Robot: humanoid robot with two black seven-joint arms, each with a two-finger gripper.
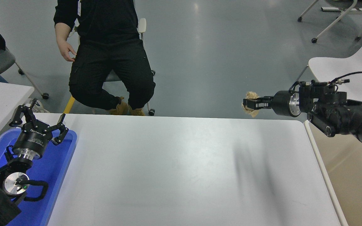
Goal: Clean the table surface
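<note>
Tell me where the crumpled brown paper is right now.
In the head view, the crumpled brown paper is at upper right, held by the right gripper above the table surface.
</note>
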